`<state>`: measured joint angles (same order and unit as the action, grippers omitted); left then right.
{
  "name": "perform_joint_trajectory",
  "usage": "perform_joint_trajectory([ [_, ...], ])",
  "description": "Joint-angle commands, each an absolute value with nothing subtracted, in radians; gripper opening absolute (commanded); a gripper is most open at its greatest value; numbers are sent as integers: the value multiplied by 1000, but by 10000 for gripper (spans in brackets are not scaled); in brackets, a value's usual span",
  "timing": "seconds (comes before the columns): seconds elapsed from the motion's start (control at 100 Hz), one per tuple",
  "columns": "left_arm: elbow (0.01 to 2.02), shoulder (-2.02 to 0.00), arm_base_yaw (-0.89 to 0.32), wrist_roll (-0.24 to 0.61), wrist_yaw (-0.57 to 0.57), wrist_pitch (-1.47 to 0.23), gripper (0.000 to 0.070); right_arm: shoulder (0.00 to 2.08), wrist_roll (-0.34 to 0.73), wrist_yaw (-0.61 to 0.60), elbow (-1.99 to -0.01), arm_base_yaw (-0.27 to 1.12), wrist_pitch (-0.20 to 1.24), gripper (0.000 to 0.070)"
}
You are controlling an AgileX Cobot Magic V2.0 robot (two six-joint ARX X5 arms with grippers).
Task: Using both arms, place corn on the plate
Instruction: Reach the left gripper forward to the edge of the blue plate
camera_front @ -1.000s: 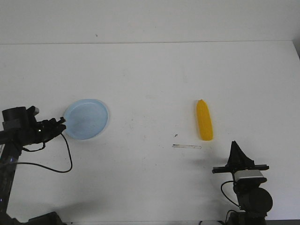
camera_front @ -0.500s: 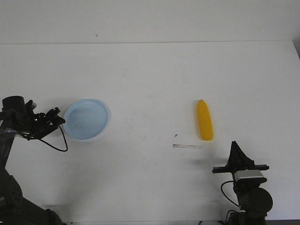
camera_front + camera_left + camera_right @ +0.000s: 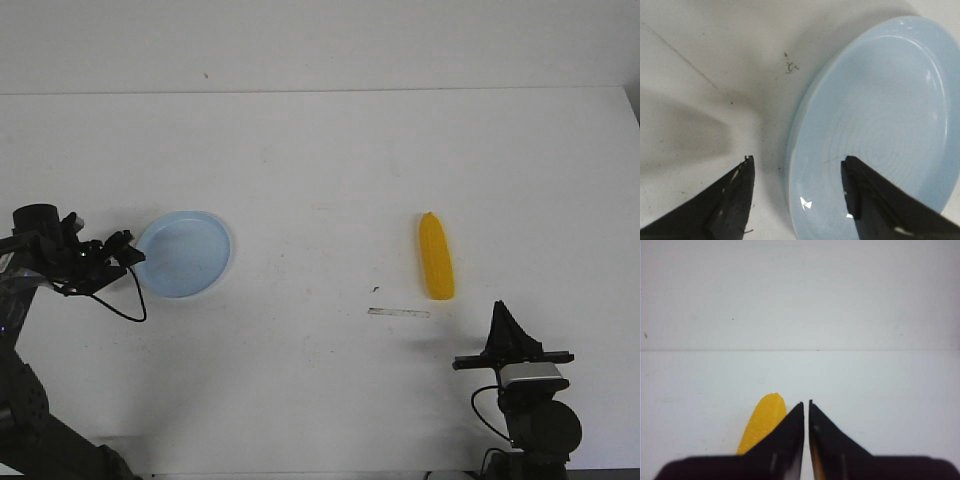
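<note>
2 arms are in view over a white table [image 3: 320, 170]. Taking the corn [image 3: 436, 256] as landmark: the right gripper [image 3: 501, 322] stands nearer the robot than the corn and slightly to its right, clear of it, pointing upward in the front view. Its fingers [image 3: 792, 427] lie pressed nearly together with only a thin slit between them, holding nothing; in the right wrist view the corn's end shows just behind the fingers. A thin pale strip [image 3: 398, 313] lies on the table close to the corn's near end, on its left.

The corn lies flat on the table, lengthwise away from the robot.

Well to the left of the corn sits the plate [image 3: 184, 254], flat and with nothing on it. The left gripper [image 3: 127, 257] is at the plate's left rim. Its fingers [image 3: 735, 197] are spread wide, one over bare table and the other over the plate's surface, with the rim between them. Whether either finger touches the plate cannot be determined; it grips nothing.
</note>
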<state>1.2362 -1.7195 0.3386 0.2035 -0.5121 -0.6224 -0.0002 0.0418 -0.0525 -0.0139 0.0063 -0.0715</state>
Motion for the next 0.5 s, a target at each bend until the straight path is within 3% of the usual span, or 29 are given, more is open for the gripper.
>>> perform_joint_trajectory([
  [0.0,1253,-1740,339,187,-517,-622,326,1,51,-52,-13,6,-82,15],
  [0.49,1253,-1782,283,176,-517,-629,326,1,51,-52,-13,6,-82,15],
])
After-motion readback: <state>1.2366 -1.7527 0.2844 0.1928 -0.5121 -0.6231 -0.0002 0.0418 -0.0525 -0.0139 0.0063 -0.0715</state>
